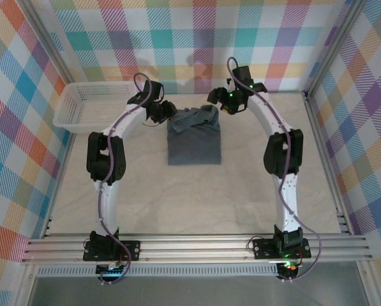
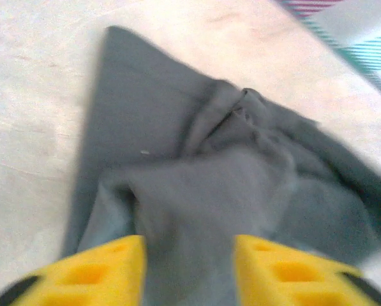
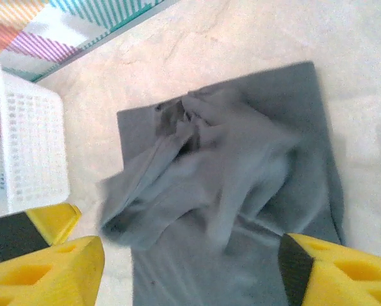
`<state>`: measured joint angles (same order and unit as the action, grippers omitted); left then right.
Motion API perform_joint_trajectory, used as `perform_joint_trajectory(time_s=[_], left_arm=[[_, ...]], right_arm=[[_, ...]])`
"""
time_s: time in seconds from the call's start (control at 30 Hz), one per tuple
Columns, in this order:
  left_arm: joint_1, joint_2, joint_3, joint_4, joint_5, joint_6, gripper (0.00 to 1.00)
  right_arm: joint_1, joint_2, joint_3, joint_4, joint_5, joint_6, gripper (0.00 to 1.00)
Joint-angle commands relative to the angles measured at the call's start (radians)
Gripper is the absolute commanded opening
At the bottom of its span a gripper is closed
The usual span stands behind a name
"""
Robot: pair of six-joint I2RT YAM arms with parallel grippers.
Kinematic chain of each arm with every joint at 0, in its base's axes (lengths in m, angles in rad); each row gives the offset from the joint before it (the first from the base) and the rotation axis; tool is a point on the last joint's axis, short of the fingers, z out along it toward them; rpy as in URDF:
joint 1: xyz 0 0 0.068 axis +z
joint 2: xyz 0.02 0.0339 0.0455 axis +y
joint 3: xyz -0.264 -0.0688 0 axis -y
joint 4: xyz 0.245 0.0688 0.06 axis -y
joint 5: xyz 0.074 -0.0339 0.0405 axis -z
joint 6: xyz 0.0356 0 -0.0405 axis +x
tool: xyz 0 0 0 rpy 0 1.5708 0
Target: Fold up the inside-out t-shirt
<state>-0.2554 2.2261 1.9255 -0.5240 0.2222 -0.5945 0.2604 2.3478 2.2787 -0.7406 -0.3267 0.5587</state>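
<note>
Hovering open-jawed at the far edge of the inside-out t-shirt (image 1: 194, 141).
Holding the left gripper (image 2: 190, 258) half parted, clamping nothing, with bunched grey cloth lying in the gap and running toward twelve o'clock; spreading the right gripper (image 3: 187, 268) wide and empty, with the rumpled heap at twelve o'clock; lying flat mid-table (image 1: 177, 197), crumpling between both grippers at eleven and one o'clock.
</note>
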Motion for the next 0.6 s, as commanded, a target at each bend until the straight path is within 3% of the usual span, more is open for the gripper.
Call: perform_joint_trajectory(time_s=[0.0, 0.13, 0.3, 0.37, 0.47, 0.57], left_arm=[[0.046, -0.062, 0.011, 0.018, -0.018, 0.031, 0.49], [0.049, -0.204, -0.117, 0.028, -0.01, 0.048, 0.5], [-0.007, -0.426, -0.535, 0.111, -0.01, 0.03, 0.49], [-0.035, -0.454, -0.641, 0.128, -0.017, 0.023, 0.49], [-0.054, -0.445, -0.74, 0.187, 0.019, -0.008, 0.48], [-0.063, -0.393, -0.747, 0.23, 0.074, -0.009, 0.48]], right_arm=[[-0.042, -0.03, 0.081, -0.152, -0.043, -0.088, 0.76], [-0.076, -0.136, -0.076, -0.219, -0.035, -0.153, 0.76], [-0.07, -0.417, -0.713, 0.048, -0.109, -0.096, 0.75], [-0.054, -0.477, -0.877, 0.142, -0.126, -0.049, 0.75], [-0.004, -0.484, -0.981, 0.21, -0.123, -0.022, 0.74], [0.033, -0.435, -0.979, 0.234, -0.117, -0.005, 0.69]])
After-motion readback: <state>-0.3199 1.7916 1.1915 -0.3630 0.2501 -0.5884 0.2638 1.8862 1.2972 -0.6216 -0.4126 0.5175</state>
